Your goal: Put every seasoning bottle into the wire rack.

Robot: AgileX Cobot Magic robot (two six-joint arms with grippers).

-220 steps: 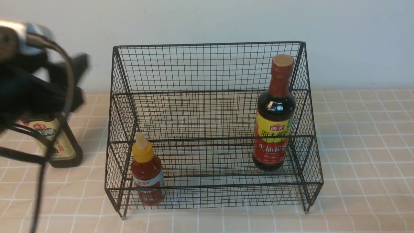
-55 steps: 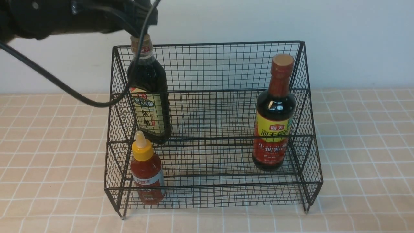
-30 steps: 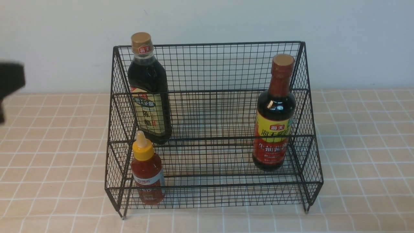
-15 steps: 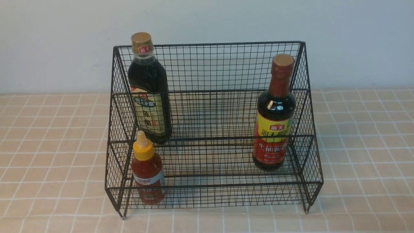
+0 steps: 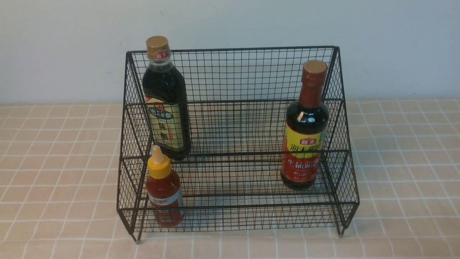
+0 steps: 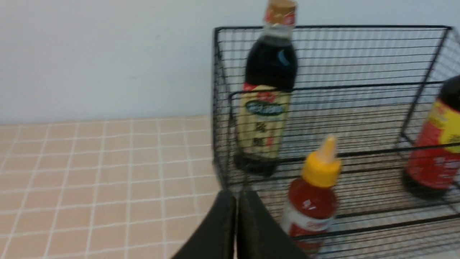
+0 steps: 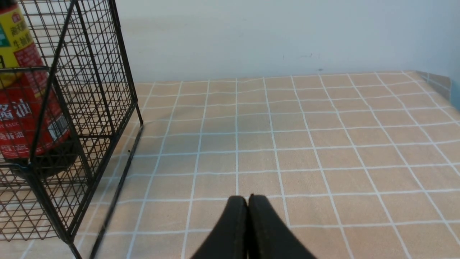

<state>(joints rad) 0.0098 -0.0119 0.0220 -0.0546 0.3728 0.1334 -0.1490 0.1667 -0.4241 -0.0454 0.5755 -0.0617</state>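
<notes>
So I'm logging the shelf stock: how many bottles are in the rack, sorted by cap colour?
Gold cap: 1, the tall dark bottle
Brown-red cap: 1, the yellow-red label bottle
Yellow nozzle cap: 1, the small red sauce bottle
Total: 3, all inside the wire rack

Beige checked tablecloth [image 5: 57, 151], black wire rack [image 5: 237, 75] standing on it, near the wall
</notes>
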